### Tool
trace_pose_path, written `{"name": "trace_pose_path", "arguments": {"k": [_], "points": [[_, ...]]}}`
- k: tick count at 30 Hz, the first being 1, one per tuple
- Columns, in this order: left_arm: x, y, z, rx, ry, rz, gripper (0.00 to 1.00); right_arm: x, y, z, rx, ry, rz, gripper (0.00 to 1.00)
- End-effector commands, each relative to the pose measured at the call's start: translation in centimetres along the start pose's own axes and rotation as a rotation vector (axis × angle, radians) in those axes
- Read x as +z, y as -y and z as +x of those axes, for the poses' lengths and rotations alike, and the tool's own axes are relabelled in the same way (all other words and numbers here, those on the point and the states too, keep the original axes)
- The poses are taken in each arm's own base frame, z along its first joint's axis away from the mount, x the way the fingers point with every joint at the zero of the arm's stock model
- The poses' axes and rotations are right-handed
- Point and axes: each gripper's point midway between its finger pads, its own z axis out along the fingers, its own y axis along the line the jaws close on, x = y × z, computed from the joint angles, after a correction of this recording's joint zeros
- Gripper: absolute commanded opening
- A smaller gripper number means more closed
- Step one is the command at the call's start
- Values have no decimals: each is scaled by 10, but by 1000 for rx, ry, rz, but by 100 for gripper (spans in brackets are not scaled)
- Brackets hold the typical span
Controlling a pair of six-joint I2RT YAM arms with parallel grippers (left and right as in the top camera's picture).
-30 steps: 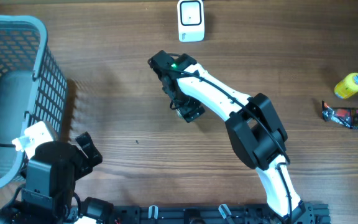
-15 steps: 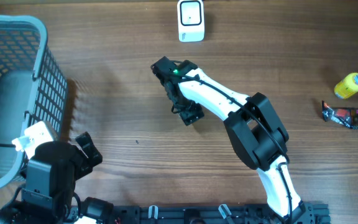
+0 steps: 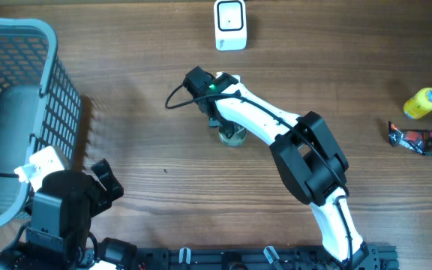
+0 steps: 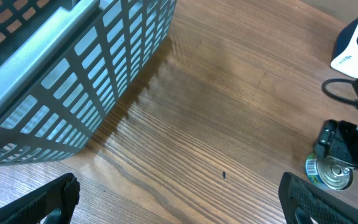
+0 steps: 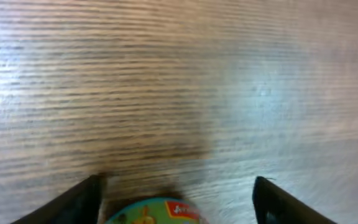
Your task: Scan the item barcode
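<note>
From where I stand, one camera hangs above the bench and looks straight down. It takes in the basket at the left, the scanner at the far edge and the can mid-bench. The left wrist camera sits high and looks slantwise across the wood past the left gripper, catching the same basket wall, scanner and can. The right wrist camera hovers very close to the wood, and the right gripper frames only the can's top.

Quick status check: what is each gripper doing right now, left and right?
Left gripper: open, empty.
Right gripper: open, straddling the can, not closed on it.
</note>
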Motion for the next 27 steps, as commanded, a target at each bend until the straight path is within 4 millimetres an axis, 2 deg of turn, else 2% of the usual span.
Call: {"name": "trace_pose_path", "arguments": {"k": [1,5,12,16,19,22,24,27], "points": [[0,1,0,21,-3,7,100,-7,-12,6,-134,-27,-77,100],[0,1,1,22,-6,5,100,-8,-14,19,155,-100,-94,100],[0,1,1,23,-6,5,100,-19,7,76,773,-347,98,100],[0,1,1,22,-6,5,100,-22,-8,80,872,-409,55,100],[0,2,2,23,-12,10,100,-19,-18,68,877,-376,-5,99],[0,1,2,24,-13,9,100,-17,-15,66,847,-356,1,93],[0,1,2,24,-13,9,100,-18,-11,70,866,-369,28,92],[0,1,2,24,-13,9,100,-20,-10,76,933,-391,56,97]]}}
